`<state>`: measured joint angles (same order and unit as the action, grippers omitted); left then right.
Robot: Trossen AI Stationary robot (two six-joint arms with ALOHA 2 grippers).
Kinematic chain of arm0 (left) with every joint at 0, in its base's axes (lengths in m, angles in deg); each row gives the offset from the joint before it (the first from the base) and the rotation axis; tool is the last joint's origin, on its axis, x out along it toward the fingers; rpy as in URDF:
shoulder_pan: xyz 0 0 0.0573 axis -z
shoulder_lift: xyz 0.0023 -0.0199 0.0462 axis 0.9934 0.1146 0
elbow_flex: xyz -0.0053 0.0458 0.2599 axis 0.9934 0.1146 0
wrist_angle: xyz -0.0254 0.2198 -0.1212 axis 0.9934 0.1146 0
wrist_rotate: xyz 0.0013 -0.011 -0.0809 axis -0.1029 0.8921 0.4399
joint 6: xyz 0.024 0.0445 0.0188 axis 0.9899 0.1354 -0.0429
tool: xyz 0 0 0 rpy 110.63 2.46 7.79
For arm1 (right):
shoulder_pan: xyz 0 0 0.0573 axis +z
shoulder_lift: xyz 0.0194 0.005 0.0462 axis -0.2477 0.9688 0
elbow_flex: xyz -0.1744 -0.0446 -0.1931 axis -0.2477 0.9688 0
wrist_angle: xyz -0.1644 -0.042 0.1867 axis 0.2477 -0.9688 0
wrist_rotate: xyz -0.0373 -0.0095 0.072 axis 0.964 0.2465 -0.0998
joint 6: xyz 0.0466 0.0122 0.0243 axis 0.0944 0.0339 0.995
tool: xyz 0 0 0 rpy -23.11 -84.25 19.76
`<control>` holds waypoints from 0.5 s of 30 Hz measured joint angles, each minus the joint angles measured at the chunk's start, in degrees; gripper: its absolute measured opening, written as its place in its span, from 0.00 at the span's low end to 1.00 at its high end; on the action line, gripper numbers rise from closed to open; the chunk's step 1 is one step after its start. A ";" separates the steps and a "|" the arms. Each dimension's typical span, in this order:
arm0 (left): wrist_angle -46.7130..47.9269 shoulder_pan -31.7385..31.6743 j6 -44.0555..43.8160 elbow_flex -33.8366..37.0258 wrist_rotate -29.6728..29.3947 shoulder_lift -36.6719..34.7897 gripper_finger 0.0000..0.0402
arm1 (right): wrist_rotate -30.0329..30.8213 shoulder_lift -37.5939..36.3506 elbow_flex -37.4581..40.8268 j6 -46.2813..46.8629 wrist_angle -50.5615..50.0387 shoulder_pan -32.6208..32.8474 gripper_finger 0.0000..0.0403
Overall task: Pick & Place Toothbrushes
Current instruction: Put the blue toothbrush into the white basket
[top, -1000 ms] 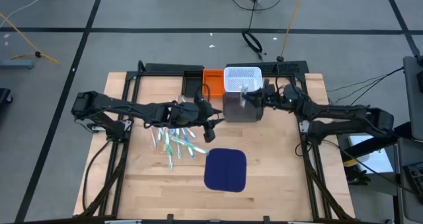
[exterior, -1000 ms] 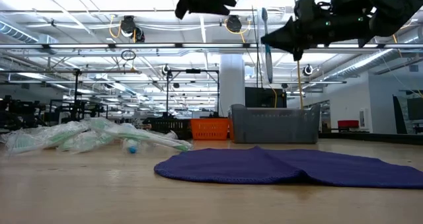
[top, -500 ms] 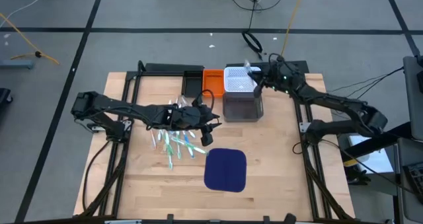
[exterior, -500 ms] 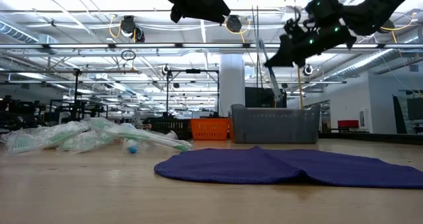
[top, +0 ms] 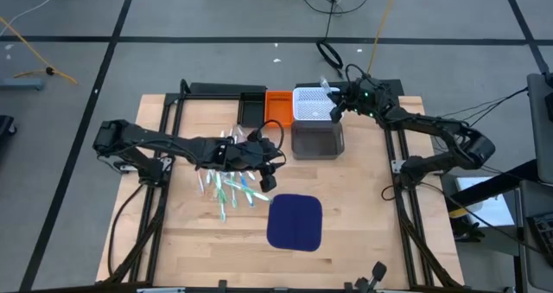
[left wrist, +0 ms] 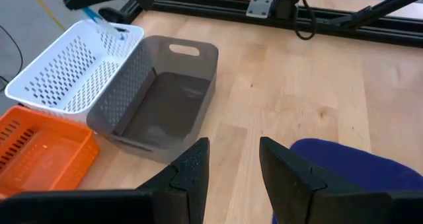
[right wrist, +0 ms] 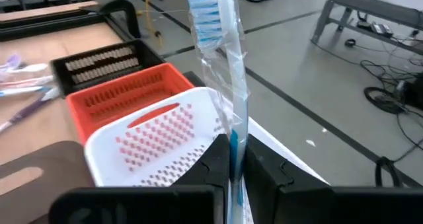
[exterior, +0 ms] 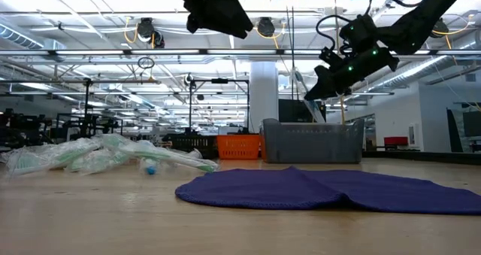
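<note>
Right gripper (right wrist: 231, 168) jaws pinch a wrapped blue toothbrush (right wrist: 221, 49) upright over the white basket (top: 313, 104); left gripper (left wrist: 231, 168) jaws gape empty to the right of the toothbrush pile (top: 229, 187).

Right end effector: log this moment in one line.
right end effector | shut on wrapped blue plastic toothbrush | above white perforated basket | release pending

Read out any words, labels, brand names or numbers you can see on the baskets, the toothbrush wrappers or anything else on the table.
None can be read.
White basket, orange basket, grey bin, blue mat: no lettering shows.
Wrapped toothbrush in the right tool: clear wrapper, no print shows.
Toothbrush pile: too small to tell.
</note>
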<state>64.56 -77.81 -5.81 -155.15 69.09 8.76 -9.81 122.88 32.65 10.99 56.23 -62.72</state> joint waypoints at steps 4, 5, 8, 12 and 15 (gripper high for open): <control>0.81 0.00 -0.44 0.00 0.00 0.00 0.33 | -0.15 0.03 0.00 0.00 -0.53 -0.79 0.04; 0.96 0.00 -0.44 0.00 -0.02 0.00 0.33 | -0.13 0.03 0.00 0.00 -0.79 -0.81 0.04; 0.98 0.01 -0.50 0.00 -0.46 0.00 0.33 | -0.16 0.03 0.00 -0.02 -1.35 -0.81 0.11; 0.96 0.00 -1.29 0.00 -2.39 0.00 0.33 | 0.08 0.03 0.00 -0.01 -1.33 -0.79 0.26; 0.96 0.00 -1.37 0.00 -2.95 0.00 0.33 | 0.14 0.03 0.00 -0.02 -1.36 -0.81 0.35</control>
<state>65.51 -77.81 -7.18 -155.15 66.14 8.76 -9.68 122.91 32.65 10.97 54.88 -63.53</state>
